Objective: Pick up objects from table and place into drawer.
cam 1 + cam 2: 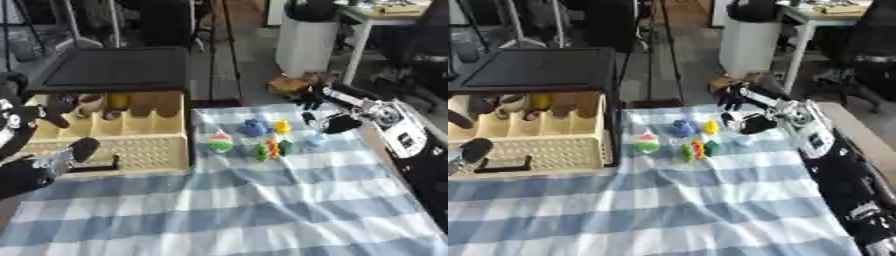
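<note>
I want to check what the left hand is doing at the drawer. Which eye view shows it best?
The left eye view: the left hand shows with its arm, fingers by the pulled-out cream drawer. The right eye view catches only dark fingertips at its left edge, so the hand is mostly cut off there.

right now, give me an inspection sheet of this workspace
surface: blue and white checked cloth over the table
job's things: small toys clustered on the cloth; cream drawer open at left, items at its back
clutter: nothing seen
robot hands: right robot hand above the toys, fingers relaxed; left robot hand by the drawer front, fingers unclear
cables: nothing seen
surroundings: white bin, desk leg, grey floor
</note>
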Controlling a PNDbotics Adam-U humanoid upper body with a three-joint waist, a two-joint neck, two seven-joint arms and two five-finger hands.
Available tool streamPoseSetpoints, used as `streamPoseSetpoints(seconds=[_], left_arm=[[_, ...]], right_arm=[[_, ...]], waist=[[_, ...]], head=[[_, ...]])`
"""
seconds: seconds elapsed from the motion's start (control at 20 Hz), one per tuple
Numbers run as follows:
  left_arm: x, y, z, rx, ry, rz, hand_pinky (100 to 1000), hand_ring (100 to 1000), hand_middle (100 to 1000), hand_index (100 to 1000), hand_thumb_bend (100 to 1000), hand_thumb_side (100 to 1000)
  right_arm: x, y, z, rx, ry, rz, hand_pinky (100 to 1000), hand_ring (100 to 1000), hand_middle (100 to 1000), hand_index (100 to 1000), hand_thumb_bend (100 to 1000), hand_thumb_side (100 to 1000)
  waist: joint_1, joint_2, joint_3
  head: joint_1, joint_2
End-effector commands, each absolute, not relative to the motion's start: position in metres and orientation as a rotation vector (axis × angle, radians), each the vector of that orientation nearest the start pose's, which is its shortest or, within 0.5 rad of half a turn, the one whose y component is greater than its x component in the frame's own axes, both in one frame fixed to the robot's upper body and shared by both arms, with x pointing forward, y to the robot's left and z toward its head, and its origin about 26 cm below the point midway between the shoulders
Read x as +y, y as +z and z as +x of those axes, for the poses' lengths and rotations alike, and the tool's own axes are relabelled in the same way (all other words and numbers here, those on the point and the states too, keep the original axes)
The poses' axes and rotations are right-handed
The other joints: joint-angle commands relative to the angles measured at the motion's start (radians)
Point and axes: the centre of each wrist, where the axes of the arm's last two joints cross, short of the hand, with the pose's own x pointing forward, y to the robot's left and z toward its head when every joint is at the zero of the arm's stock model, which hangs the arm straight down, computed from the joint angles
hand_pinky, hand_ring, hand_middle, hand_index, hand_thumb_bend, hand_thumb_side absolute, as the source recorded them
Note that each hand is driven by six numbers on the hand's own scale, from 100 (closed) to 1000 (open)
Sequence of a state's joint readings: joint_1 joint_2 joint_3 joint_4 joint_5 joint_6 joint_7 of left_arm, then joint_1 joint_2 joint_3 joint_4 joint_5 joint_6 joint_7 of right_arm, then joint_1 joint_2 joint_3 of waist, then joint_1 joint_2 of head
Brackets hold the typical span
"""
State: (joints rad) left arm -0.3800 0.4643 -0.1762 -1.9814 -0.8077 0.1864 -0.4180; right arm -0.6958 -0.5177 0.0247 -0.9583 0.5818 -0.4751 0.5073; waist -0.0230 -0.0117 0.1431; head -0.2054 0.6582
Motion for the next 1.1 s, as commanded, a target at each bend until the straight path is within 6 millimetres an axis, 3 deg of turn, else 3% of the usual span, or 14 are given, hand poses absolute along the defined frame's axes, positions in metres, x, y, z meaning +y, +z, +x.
streamPoseSetpoints(seconds=[0.05, 0.4, 0.55, 1.1], left_arm=[[0.231, 0.219, 0.302, -1.756, -1.282, 0.882, 100, 100, 100, 682, 641, 1000], [0.227, 0.220, 0.302, -1.769, -1.291, 0.860, 100, 100, 100, 682, 636, 1000], [0.226, 0.220, 0.303, -1.777, -1.293, 0.854, 100, 100, 100, 682, 634, 1000], [0.223, 0.223, 0.303, -1.803, -1.301, 0.845, 100, 100, 100, 681, 626, 1000]], right_arm=[[-0.367, 0.127, 0.445, -1.473, 1.487, -0.503, 702, 726, 734, 911, 100, 133], [-0.361, 0.115, 0.453, -1.433, 1.492, -0.506, 726, 785, 789, 922, 100, 138], [-0.359, 0.112, 0.455, -1.418, 1.492, -0.504, 780, 850, 843, 936, 100, 145], [-0.357, 0.102, 0.458, -1.363, 1.518, -0.538, 786, 854, 856, 938, 100, 167]], waist=[[0.005, -0.009, 0.006], [0.012, -0.004, 0.029], [0.014, 0.000, 0.042], [0.016, 0.024, 0.075]], head=[[-0.008, 0.006], [-0.020, 0.001], [-0.026, -0.003], [-0.029, -0.022]])
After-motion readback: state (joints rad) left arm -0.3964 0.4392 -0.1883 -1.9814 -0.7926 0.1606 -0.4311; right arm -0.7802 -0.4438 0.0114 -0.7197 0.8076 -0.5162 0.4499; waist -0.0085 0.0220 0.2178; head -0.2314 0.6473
